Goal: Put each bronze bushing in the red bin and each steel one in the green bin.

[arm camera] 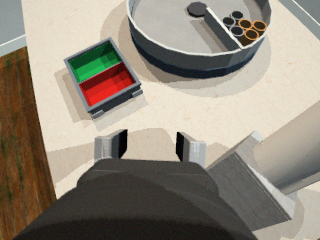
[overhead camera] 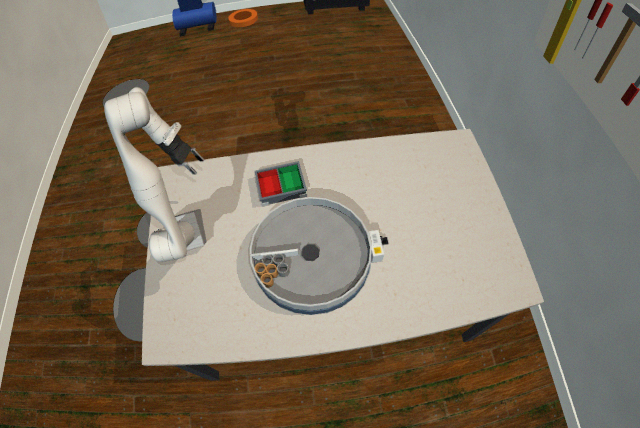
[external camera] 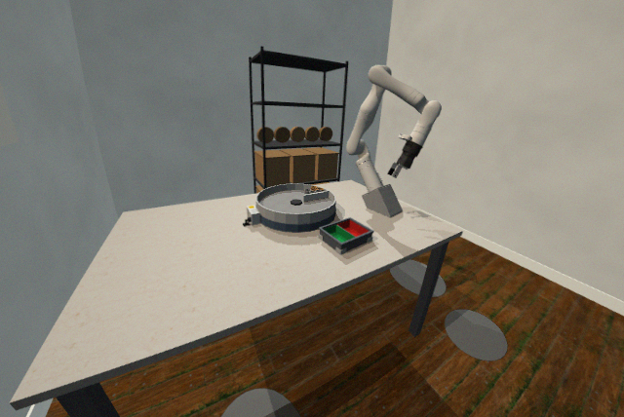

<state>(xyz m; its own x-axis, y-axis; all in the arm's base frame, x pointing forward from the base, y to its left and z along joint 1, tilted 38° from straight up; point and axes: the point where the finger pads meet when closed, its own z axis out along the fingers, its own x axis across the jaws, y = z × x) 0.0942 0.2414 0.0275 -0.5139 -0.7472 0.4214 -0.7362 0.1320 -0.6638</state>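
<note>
The turntable (overhead camera: 330,278) (external camera: 279,202) (arm camera: 165,25) carries three bronze bushings (overhead camera: 266,284) (arm camera: 251,40) and three grey steel bushings (overhead camera: 282,272) (arm camera: 237,35). They stand close together beside the divider bar (overhead camera: 273,253) (external camera: 316,196) (arm camera: 225,30), the bronze ones nearer the rim. The red bin (overhead camera: 268,183) (external camera: 357,227) (arm camera: 107,89) and green bin (overhead camera: 291,178) (external camera: 338,233) (arm camera: 93,62) form one tray near the turntable; no bushing shows in either. My gripper (overhead camera: 197,164) (external camera: 393,172) (arm camera: 151,141) is open with nothing between its fingers, high above the table edge, to the red bin's side of the tray.
The turntable's raised rim (overhead camera: 364,278) (arm camera: 185,59) surrounds the bushings. A small white box (overhead camera: 376,246) (external camera: 252,213) is mounted on the rim's outside, away from the arm. The arm's grey base block (overhead camera: 195,229) (external camera: 381,201) (arm camera: 250,192) stands at the table's end.
</note>
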